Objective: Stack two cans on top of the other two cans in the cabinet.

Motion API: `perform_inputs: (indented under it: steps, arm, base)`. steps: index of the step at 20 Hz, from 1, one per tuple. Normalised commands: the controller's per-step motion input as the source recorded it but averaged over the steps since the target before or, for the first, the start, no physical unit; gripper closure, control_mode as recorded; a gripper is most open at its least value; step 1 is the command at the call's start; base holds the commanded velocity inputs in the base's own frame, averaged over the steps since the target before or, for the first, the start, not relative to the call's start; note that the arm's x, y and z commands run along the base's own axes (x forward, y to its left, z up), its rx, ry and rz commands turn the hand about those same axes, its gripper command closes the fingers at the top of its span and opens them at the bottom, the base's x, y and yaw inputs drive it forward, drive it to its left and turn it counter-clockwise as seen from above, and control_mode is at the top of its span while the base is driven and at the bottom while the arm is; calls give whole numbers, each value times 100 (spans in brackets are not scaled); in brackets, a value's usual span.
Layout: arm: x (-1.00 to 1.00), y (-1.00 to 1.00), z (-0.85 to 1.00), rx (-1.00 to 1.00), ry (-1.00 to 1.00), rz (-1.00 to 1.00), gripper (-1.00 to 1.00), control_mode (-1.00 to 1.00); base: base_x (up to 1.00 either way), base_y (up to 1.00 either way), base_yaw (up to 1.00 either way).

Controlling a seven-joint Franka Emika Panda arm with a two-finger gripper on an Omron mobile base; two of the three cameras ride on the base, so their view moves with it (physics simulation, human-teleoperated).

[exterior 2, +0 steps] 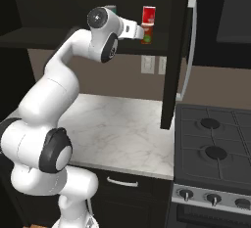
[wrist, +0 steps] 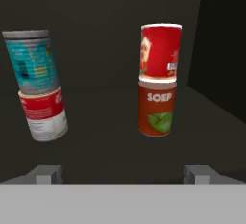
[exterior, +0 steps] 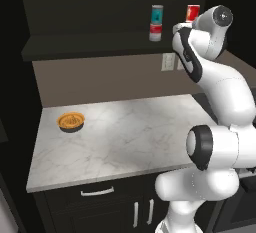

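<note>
- Up on the dark shelf board of the cabinet (exterior: 75,47), all four cans stand in two stacks of two.
- On the left in my hand view, the teal-blue can (wrist: 32,62) with its grey rim sits on top of the red-and-white can (wrist: 44,114); the two touch end to end, and both look tilted, which may be only the roll of my camera.
- To the right of that pair, the bright red can (wrist: 160,52) with a pale label patch sits on the darker red-orange can (wrist: 155,108), which carries pale lettering and a yellowish-green mark.
- Both stacks are well apart from each other, with bare dark shelf between them.
- From the left base view the same teal-over-red-and-white stack shows on the shelf, and the bright red can peeks out just beside my upper arm.
- From the right base view the red stack stands just past my wrist, next to the cabinet's dark side wall.
- My gripper (wrist: 124,174) is held up at shelf height, pointed into the cabinet, with the cans ahead of it and nothing between my fingertips (wrist: 48,175).
- My jaws stand wide apart, one tip at each side of the bottom of my hand view, touching no can.
- Below the shelf lies the pale marble counter (exterior: 125,142), with a small orange bowl (exterior: 71,122) near its left back corner.
- Right of the counter, the black stove (exterior 2: 215,144) shows its burners and silver knobs.
</note>
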Motion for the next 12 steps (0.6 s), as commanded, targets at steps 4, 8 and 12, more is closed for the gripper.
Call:
perform_inputs:
  steps: [4, 8, 12]
  arm:
    - [-72, 35, -18, 0, 0, 0, -100, -100]
    - [-72, 28, -16, 0, 0, 0, -100, -100]
    - [-78, 25, -13, 0, 0, 0, -100, -100]
  base:
    - [0, 0, 0]
    - [0, 0, 0]
    - [0, 0, 0]
